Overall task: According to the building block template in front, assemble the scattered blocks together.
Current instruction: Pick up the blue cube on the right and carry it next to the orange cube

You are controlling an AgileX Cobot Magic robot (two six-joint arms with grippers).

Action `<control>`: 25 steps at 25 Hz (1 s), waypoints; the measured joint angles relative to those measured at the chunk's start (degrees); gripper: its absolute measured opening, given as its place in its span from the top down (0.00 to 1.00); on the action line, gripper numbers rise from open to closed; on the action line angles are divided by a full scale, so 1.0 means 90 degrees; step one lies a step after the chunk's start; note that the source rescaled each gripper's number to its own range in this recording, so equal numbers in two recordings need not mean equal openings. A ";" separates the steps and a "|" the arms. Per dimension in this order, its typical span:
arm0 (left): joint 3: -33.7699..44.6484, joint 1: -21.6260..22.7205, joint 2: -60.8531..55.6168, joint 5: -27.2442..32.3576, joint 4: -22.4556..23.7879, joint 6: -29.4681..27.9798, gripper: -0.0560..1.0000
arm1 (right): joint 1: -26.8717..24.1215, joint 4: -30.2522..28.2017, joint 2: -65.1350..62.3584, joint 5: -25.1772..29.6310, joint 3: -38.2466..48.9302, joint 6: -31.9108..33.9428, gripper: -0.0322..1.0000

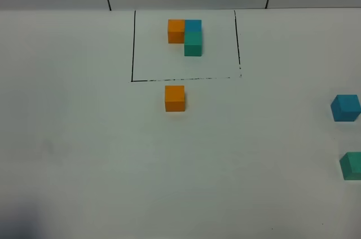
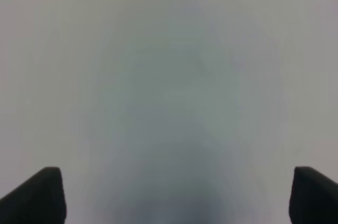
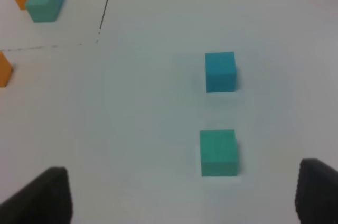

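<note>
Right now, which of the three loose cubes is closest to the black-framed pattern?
The orange cube: it sits just outside the black frame, while the blue cube and the teal-green cube lie far off to the right.

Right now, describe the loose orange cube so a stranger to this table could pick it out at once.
On the white table, find the black drawn rectangle framing a joined trio of cubes. Just outside its near edge stands the orange cube, alone. Unlike the framed orange one it touches nothing, and the loose blue cube and teal-green cube sit far right.
</note>
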 joint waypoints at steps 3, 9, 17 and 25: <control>0.0392 0.0000 -0.0601 -0.0100 -0.0113 0.0036 0.10 | 0.0000 0.0000 0.0000 0.0000 0.0000 0.0000 0.26; 0.0807 0.0000 -0.1566 -0.0432 -0.0471 0.0291 0.12 | 0.0000 0.0000 0.0000 0.0000 0.0000 0.0014 0.26; 0.0819 0.0000 -0.1926 -0.0494 -0.0763 0.0661 0.19 | 0.0000 -0.0006 0.0000 0.0000 0.0000 0.0048 0.26; 0.0819 0.0000 -0.1926 -0.0499 -0.0767 0.0663 0.21 | 0.0000 -0.0006 0.0000 0.0000 0.0000 0.0055 0.26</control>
